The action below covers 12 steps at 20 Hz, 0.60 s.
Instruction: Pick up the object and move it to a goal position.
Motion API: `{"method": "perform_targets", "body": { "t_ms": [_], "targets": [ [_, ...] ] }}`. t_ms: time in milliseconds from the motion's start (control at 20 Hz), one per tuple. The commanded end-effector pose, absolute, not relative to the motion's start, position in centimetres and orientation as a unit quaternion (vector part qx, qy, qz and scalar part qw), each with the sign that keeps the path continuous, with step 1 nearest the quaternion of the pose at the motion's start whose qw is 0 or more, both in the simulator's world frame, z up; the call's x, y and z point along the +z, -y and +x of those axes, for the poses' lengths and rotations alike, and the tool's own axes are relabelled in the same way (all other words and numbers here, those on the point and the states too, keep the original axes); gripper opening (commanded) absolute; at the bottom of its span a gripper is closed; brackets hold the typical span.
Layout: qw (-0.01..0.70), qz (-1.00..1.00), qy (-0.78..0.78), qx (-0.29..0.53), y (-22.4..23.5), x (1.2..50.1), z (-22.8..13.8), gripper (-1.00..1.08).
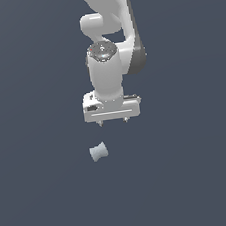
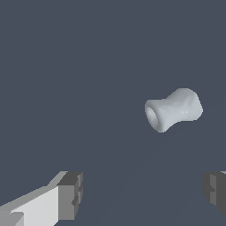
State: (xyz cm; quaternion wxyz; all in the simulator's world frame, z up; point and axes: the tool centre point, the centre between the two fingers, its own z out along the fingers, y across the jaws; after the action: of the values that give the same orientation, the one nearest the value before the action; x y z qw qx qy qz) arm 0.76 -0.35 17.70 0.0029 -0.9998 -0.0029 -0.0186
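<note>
This is a bare simulated test scene, not a lived-in room: a flat, uniform slate-grey ground (image 1: 45,194) fills both views (no texture, no edges). The smooth white articulated robot arm (image 1: 107,70) and the small pale grey-white spool-shaped piece (image 1: 98,151) look computer-rendered.

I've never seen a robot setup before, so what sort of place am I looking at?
Likely a computer simulation, not a real room: a featureless dark grey-blue floor, a smooth white robot arm with its open gripper, and one small pale spool.
</note>
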Motion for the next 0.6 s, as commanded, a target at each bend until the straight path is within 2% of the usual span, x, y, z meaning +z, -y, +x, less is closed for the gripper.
{"method": "perform_targets", "body": {
  "t_ms": [0, 550],
  "targets": [
    [0.003, -1.000, 0.003, -0.019, 0.35, 17.70, 0.76, 1.00],
    [0.007, -1.000, -0.002, -0.023, 0.57, 18.54, 0.70, 1.00]
  ]
}}
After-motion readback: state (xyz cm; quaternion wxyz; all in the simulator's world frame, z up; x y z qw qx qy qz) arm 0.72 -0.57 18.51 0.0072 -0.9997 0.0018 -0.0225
